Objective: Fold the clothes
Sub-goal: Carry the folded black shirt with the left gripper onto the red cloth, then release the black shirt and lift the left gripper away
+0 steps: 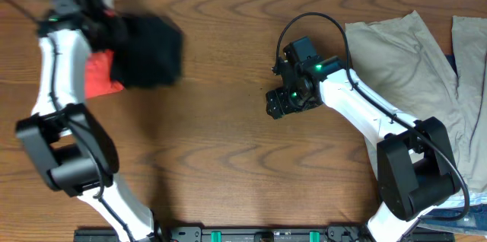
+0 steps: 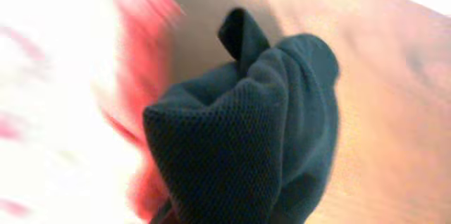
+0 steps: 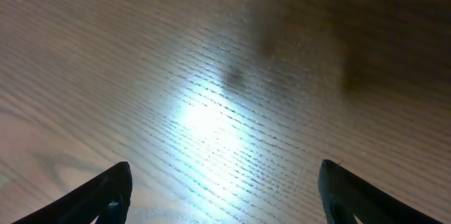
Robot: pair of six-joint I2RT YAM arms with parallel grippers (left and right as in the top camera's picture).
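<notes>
A black garment [image 1: 151, 52] hangs bunched and motion-blurred at the far left of the table, partly over a red garment [image 1: 99, 74]. My left gripper [image 1: 103, 12] is at the black garment's upper left edge and appears shut on it. In the left wrist view the black garment [image 2: 246, 139] is in the middle of the frame and hides the fingers, with the red garment [image 2: 151, 34] behind it. My right gripper [image 1: 278, 103] is open and empty above bare wood at the table's middle; its fingertips [image 3: 222, 196] are spread wide.
Beige trousers [image 1: 411, 52] lie spread at the right of the wooden table [image 1: 228, 158]. A bit of blue cloth [image 1: 472, 213] shows at the bottom right corner.
</notes>
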